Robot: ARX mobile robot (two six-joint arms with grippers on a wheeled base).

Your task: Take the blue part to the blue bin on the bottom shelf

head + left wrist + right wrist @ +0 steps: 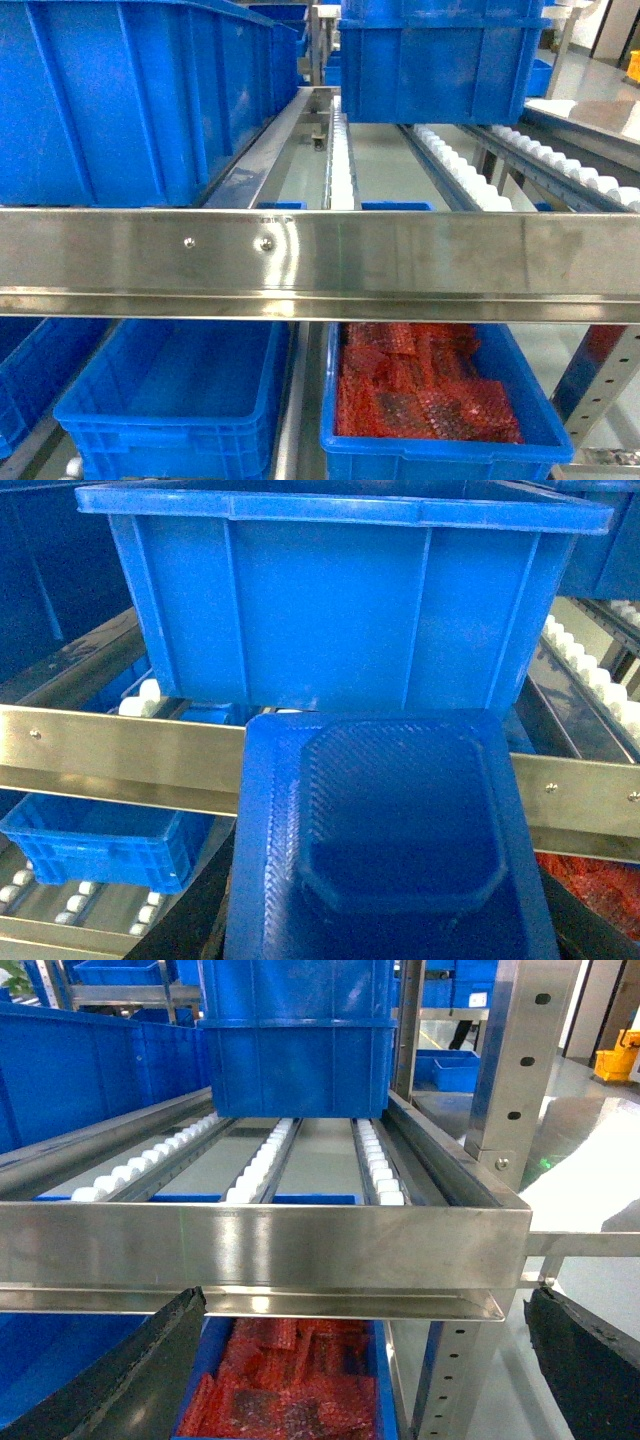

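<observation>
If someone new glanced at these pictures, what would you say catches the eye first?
The shiny steel front rail cuts straight across the head view, with big blue bins on the roller level above it. Under the rail on the right, a blue bin of red bubble wrap stands out, beside an empty blue bin on its left. In the left wrist view a blue part with a raised octagonal middle fills the foreground.
</observation>
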